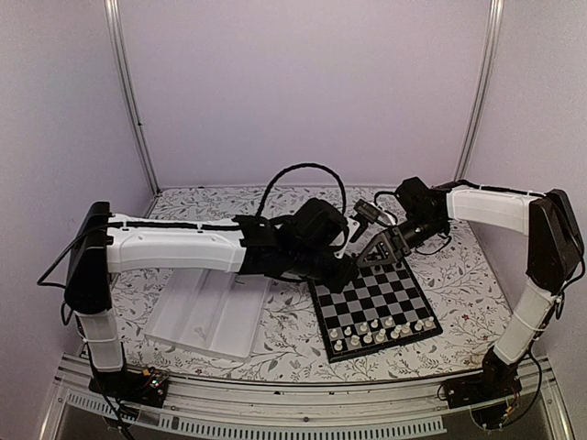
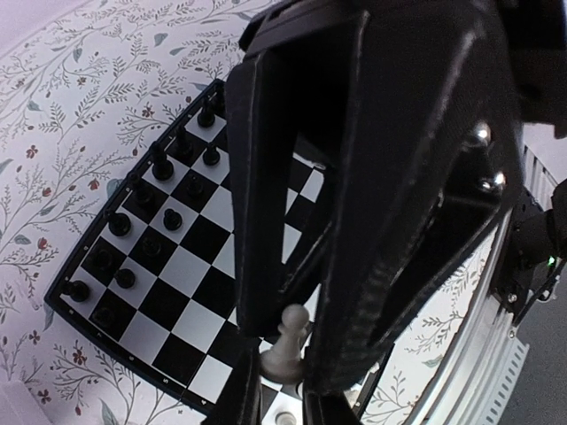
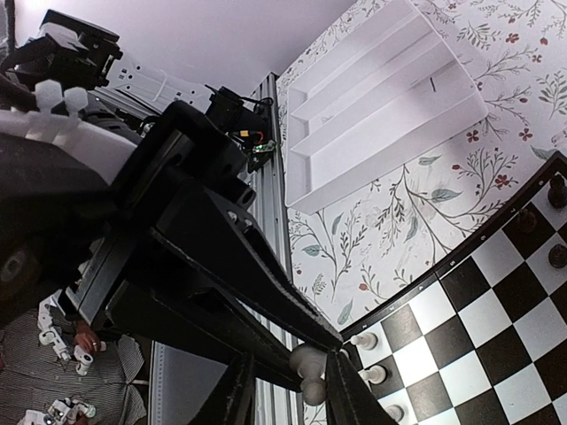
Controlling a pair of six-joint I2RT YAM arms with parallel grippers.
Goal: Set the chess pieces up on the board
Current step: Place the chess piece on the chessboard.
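Cream-white and small, a white pawn [image 2: 285, 347] is pinched upright between the tips of the left gripper [image 2: 283, 382], low in the middle of the left wrist view, above the checks of the board [image 2: 190, 266]. Black pieces [image 2: 163, 168] stand in two rows along the board's edge at the upper left of that frame. In the overhead view the board [image 1: 371, 301] lies on the floral-patterned table [image 1: 463, 302] right of centre, with the white pieces [image 1: 381, 330] lined up in its two bottom rows. Its upper edge is covered by both arms, which meet there: the left gripper [image 1: 347, 272] over the upper left corner, the right gripper [image 1: 381, 249] just above and to the right. In the right wrist view the right gripper [image 3: 297, 387] has its fingers drawn in on a cream-white piece [image 3: 308, 363] at the bottom centre, and the grip is not yet closed on it. A few white pieces stand on the board's edge squares just to its right. A white compartment tray [image 1: 206, 316] lies on the table to the left of the board, apart from it.
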